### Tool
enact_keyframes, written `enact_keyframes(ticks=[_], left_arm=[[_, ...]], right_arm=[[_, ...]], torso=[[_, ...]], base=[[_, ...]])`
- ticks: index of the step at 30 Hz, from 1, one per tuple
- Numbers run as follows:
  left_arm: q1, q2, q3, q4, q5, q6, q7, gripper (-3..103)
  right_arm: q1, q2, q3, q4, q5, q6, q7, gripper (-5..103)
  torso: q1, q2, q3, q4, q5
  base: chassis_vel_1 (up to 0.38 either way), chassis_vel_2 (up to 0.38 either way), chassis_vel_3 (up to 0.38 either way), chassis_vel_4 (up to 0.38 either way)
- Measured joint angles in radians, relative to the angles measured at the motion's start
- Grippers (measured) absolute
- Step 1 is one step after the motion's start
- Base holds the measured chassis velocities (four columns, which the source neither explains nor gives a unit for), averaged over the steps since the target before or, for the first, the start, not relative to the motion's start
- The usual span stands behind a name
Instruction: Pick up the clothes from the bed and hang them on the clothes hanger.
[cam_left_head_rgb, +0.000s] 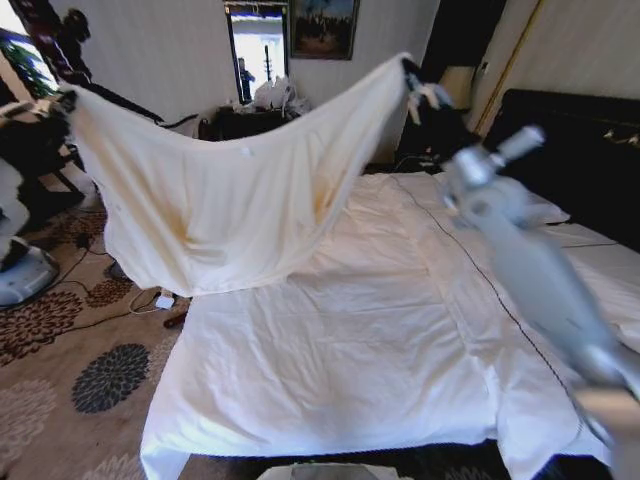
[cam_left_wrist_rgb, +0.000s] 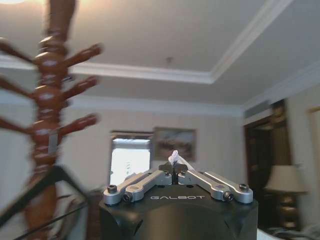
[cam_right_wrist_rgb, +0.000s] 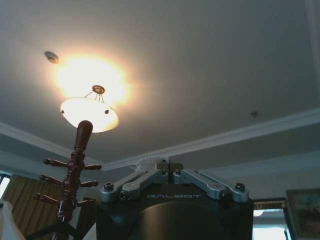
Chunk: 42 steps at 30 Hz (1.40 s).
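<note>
White "GALBOT" lettering marks both wrists. I see the cream clothes (cam_left_head_rgb: 230, 200) stretched wide, sagging between my left gripper (cam_left_wrist_rgb: 173, 167) and right gripper (cam_right_wrist_rgb: 167, 167), both pinching cloth.

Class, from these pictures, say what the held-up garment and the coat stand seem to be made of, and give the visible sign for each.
The clothes: soft, matt cream woven cloth, probably cotton; it sags and creases between the left gripper and right gripper. The clothes hanger: turned wood with glossy red-brown varnish, judging by its rounded carved knobs and sheen.

white-sheeted bed (cam_left_head_rgb: 340, 350), pillow (cam_left_head_rgb: 540, 210) at headboard (cam_left_head_rgb: 590, 160)
</note>
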<state>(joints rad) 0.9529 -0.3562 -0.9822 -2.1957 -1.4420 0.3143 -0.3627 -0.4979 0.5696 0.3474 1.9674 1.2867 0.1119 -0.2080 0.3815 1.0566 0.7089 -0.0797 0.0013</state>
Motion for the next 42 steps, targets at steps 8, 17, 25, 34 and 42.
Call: enact_keyframes(ticks=[8, 17, 25, 34, 42], left_arm=[[0.0, 0.04, -0.158, -0.097, -0.133, 0.011, -0.043, 0], [-0.022, 0.14, -0.31, -0.038, -0.219, 0.048, -0.042, 0], [-0.006, -0.059, 0.197, 0.038, 0.244, 0.13, 0.077, 0], [-0.146, -0.347, 0.696, 0.288, 0.585, 0.101, 0.134, 0], [-0.248, -0.524, 0.79, 0.482, 0.648, 0.11, 0.072, 0]], right_arm=[[-0.057, -0.116, 0.132, 0.168, 0.088, 0.025, 0.06, 0], [0.062, -0.148, 0.144, 0.176, 0.123, -0.035, 0.128, 0], [0.071, -0.03, -0.221, -0.087, -0.089, -0.142, 0.114, 0], [0.056, 0.243, -0.535, -0.445, -0.377, -0.086, 0.043, 0], [0.077, 0.356, -0.539, -0.679, -0.507, -0.053, 0.033, 0]], torso=[[0.0, 0.0, 0.0, 0.0029, -0.002], [0.0, 0.0, 0.0, 0.0023, -0.0013], [0.001, 0.0, 0.001, 0.0018, -0.001], [0.001, 0.0, 0.001, 0.0021, -0.0009], [0.001, 0.0, 0.0, 0.0016, -0.0011]], base=[[0.0, 0.0, 0.0, 0.0], [0.0, 0.0, 0.0, 0.0], [0.0, 0.0, 0.0, 0.0], [0.0, 0.0, 0.0, 0.0], [0.0, 0.0, 0.0, 0.0]])
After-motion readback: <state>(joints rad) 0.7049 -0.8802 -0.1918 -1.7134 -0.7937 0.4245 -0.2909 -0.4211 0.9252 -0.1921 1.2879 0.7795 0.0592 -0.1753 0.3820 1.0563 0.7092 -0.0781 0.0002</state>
